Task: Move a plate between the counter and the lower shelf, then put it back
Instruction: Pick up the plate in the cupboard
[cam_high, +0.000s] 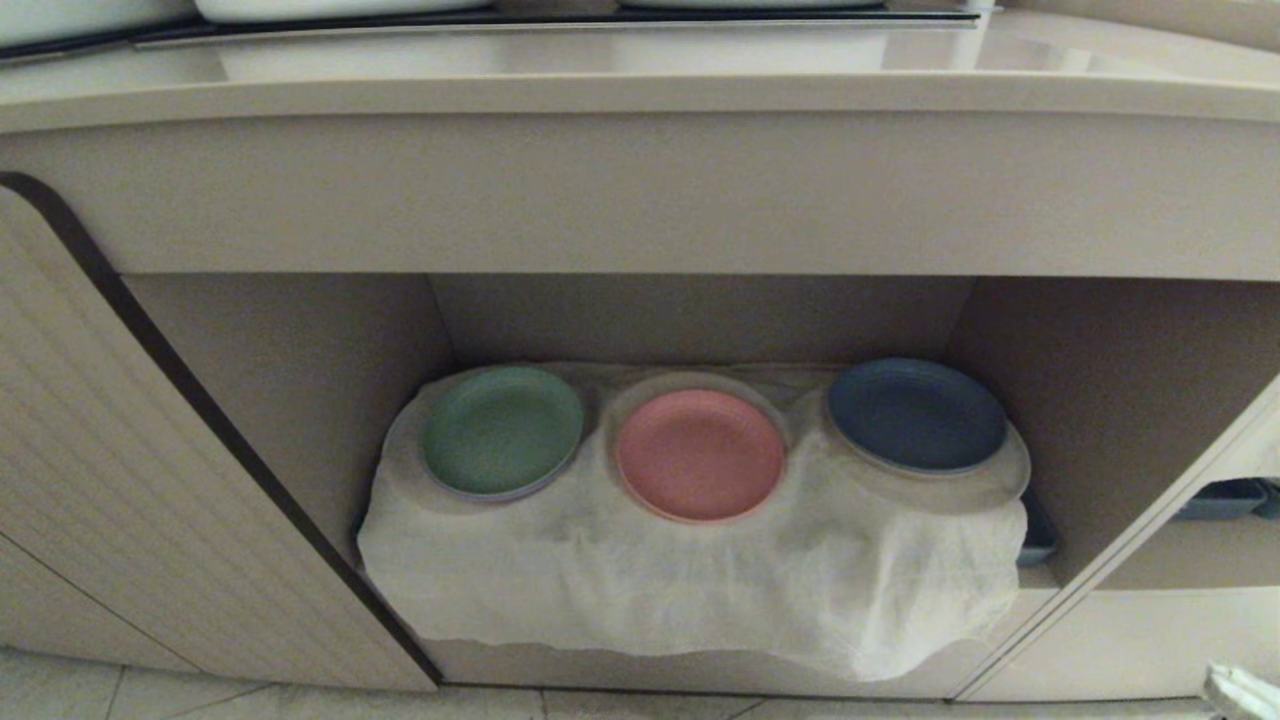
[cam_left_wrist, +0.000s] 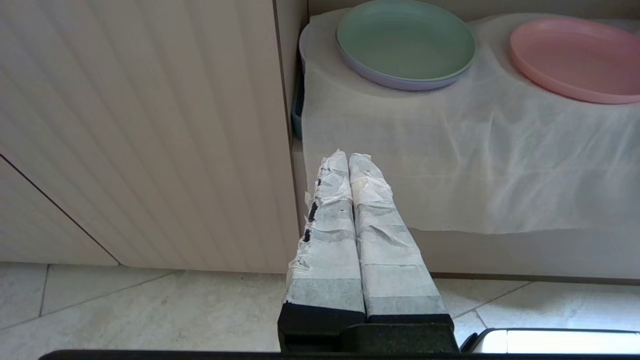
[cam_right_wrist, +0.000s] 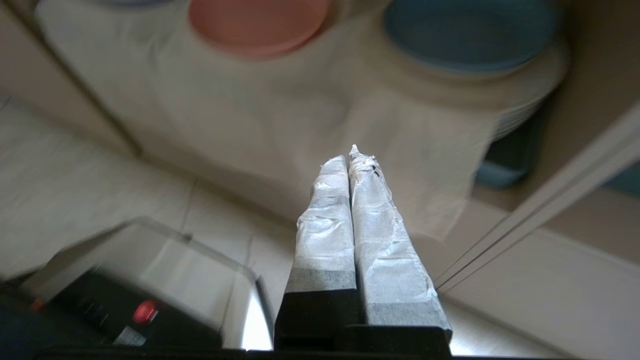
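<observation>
While I look down from the head cam, the pink plate (cam_high: 699, 455) sits in the lower shelf (cam_high: 300, 380), on a humped white cloth (cam_high: 690, 590), mid row. Green plate (cam_high: 501, 430) is just beside it on the robot's left, dark blue plate (cam_high: 916, 414) on the right; all three rest on separate humps, none touching. Cloth hangs over the shelf's front edge. Above runs the beige surface (cam_high: 640, 95) w/ a black hob panel (cam_high: 560, 22) at the back edge. Only the lower edges of pale, round dishes show on the panel.

L gripper (cam_left_wrist: 348, 157) is low, near the floor tiles (cam_left_wrist: 125, 310), in front of the cloth's left corner, next to the ribbed cabinet door (cam_left_wrist: 140, 130). Its taped fingers (cam_left_wrist: 330, 240) are pressed together, holding nothing.

R gripper (cam_right_wrist: 350, 155) is out in front of the shelf, pointing toward the cloth between pink & blue plates, well apart from both. Fingers (cam_right_wrist: 325, 230) pressed together too, nothing held. View there is blurred.
</observation>
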